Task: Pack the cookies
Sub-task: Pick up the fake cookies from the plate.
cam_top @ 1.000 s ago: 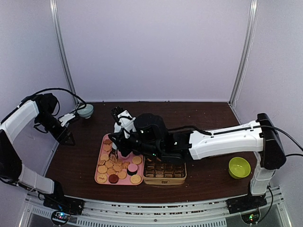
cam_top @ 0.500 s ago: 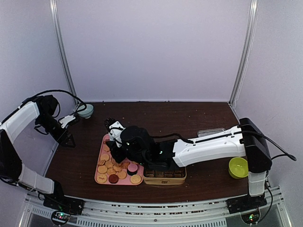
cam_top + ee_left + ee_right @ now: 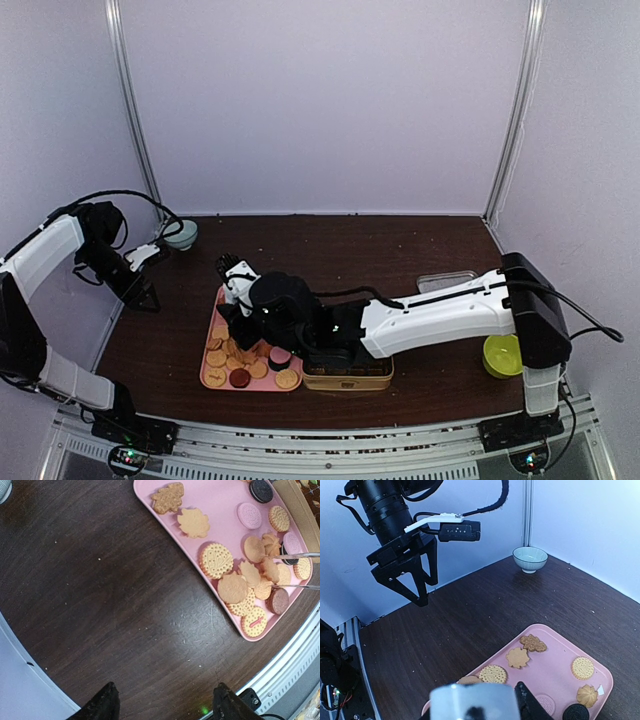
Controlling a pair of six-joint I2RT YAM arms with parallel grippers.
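We pinch the metal tongs (image 3: 302, 555) in our right gripper (image 3: 472, 706), their tips parted over the cookies (image 3: 232, 587) scattered on the pink tray (image 3: 210, 505). Our left gripper (image 3: 165, 704), fingers spread, hovers above the dark table (image 3: 100, 605) just beside that tray.

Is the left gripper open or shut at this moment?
Open. In the left wrist view the left gripper is spread wide over the table, with nothing between its jaws.

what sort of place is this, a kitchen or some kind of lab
Most likely a robot test cell, not a kitchen: two arms bolted to a metal rail, bare walls on a frame, and cookies staged on a pink tray.
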